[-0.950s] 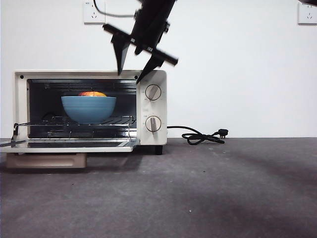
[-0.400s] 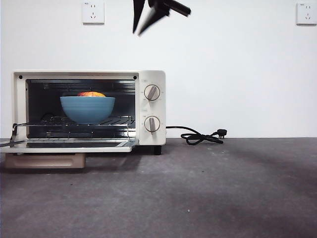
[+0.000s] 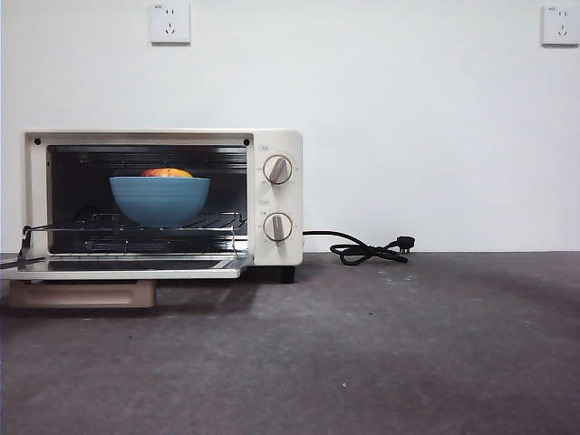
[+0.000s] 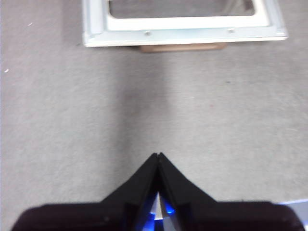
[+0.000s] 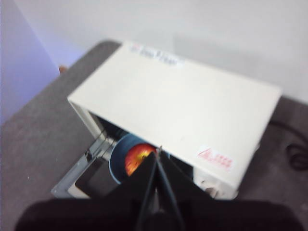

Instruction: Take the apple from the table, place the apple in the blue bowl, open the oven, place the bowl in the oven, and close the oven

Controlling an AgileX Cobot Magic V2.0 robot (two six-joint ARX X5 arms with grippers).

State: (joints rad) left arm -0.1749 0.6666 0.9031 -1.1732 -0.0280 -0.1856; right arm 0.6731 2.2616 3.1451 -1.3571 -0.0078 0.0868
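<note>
The cream oven (image 3: 276, 145) stands at the left of the table (image 3: 362, 344) with its door (image 3: 127, 267) folded down flat. Inside, the blue bowl (image 3: 159, 199) rests on the wire rack with the apple (image 3: 168, 172) showing above its rim. No gripper shows in the front view. My right gripper (image 5: 159, 153) is shut and empty, high above the oven (image 5: 183, 101), looking down on the bowl (image 5: 118, 156) and apple (image 5: 137, 158). My left gripper (image 4: 158, 155) is shut and empty over bare table, apart from the door's front edge (image 4: 183, 33).
The door's beige handle (image 3: 86, 293) hangs under the open door, close to the table. A black cord and plug (image 3: 367, 249) lie behind the oven's right side. Two wall sockets (image 3: 170, 23) sit high on the white wall.
A gripper that hung in front of the oven's top right corner rose and left the front view through the top edge. Oven, bowl and apple stayed put.
</note>
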